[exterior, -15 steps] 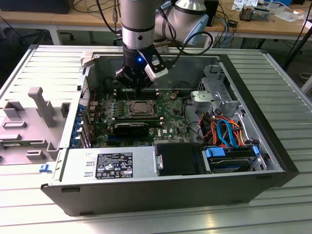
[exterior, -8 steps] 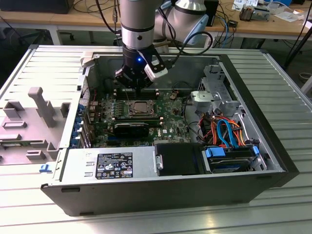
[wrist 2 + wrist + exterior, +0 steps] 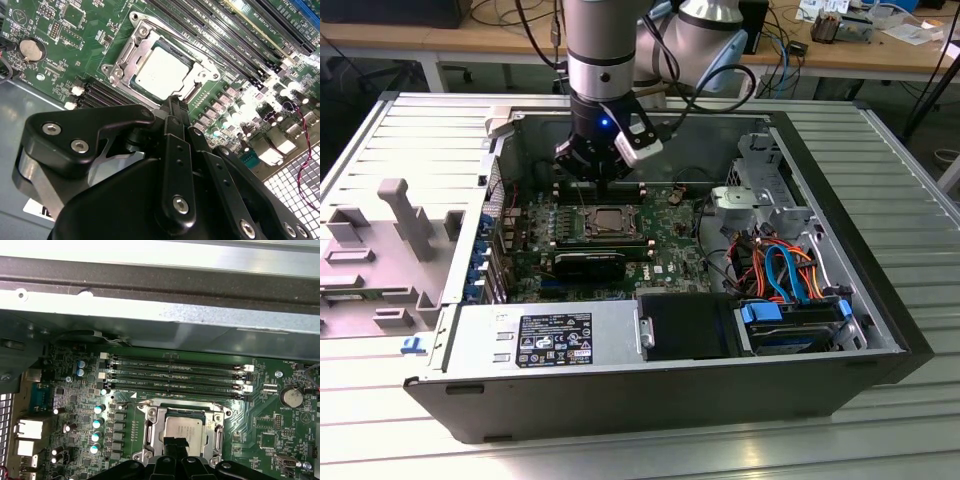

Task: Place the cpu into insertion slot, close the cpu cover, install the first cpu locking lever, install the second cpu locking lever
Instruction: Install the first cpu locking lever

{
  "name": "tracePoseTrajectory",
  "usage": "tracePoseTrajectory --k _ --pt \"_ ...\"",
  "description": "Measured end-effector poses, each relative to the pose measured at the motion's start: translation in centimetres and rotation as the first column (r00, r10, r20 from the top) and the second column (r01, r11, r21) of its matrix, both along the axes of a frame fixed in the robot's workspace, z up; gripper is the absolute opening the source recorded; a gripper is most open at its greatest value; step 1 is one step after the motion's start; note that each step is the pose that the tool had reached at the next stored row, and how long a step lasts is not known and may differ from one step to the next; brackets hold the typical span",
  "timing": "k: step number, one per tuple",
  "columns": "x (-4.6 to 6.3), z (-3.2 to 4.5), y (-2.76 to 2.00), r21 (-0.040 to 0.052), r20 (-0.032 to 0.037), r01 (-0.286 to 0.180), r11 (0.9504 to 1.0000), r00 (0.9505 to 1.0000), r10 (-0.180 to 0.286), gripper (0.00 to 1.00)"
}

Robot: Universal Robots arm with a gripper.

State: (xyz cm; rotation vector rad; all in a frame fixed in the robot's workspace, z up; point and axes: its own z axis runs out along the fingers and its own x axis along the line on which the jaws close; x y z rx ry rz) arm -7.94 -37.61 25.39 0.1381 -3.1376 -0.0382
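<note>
My gripper point(image 3: 173, 102): black fingers pressed together, nothing between them, tips just above the chip's near edge. Chip point(image 3: 162, 72): flat square, dull silver top, seated in its socket point(image 3: 150, 435). Cover point(image 3: 141, 31): thin silver frame, lying flat around the chip. Beyond it: long black memory slots point(image 3: 175, 372) on green board point(image 3: 45, 60).

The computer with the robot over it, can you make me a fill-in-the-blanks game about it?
1. The cpu already sits inside the insertion ____.
2. The silver cpu cover lies closed over the edges of the ____.
3. The tool hangs right above the socket, holding ____.
4. The round coin battery sits on the ____ circuit board.

Missing words: slot; cpu; nothing; green
</note>
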Motion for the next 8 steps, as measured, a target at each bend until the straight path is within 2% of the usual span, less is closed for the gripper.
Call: tracePoseTrajectory --k 8 --pt "-0.41 0.0 0.0 0.0 0.0 0.0 1.0 1.0 0.0 0.11"
